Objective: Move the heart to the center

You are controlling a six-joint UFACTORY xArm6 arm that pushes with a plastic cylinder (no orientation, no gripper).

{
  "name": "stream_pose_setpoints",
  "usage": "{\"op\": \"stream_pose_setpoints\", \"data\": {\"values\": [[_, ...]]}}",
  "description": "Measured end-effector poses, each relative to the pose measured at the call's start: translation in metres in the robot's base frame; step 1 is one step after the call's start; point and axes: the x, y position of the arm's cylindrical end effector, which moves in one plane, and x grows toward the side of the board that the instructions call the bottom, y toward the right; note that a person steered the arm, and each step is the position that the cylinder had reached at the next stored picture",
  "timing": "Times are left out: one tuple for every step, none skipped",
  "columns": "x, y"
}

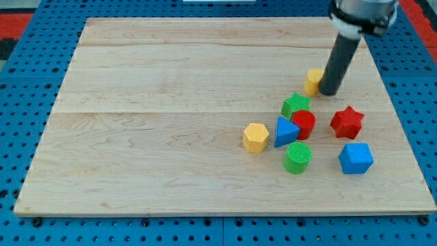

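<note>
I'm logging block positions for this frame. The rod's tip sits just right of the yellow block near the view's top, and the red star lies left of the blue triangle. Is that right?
Not quite. The camera view shows my tip just right of the yellow block, as you say, but the red star lies to the right of the blue triangle, not left, with a red cylinder between them.

- My tip (330,91) rests just at 3 o'clock of a yellow block (313,80), partly hidden, on the wooden board (171,102).
- At 7 to 8 o'clock cluster the green block (295,106), red cylinder (304,124), blue triangle (285,131), yellow hexagon (255,137), green cylinder (298,158).
- At 5 o'clock: red star (347,121), blue block (356,158).
</note>
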Motion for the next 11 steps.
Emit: {"op": "stream_pose_setpoints", "data": {"values": [[-0.052, -0.072], [-0.079, -0.127], [-0.084, -0.017], [-0.111, -0.01], [-0.121, -0.111], [-0.069, -0.176], [-0.045, -0.153], [-0.069, -0.084], [-0.03, 0.021], [0.027, 0.135], [0.084, 0.14]]}}
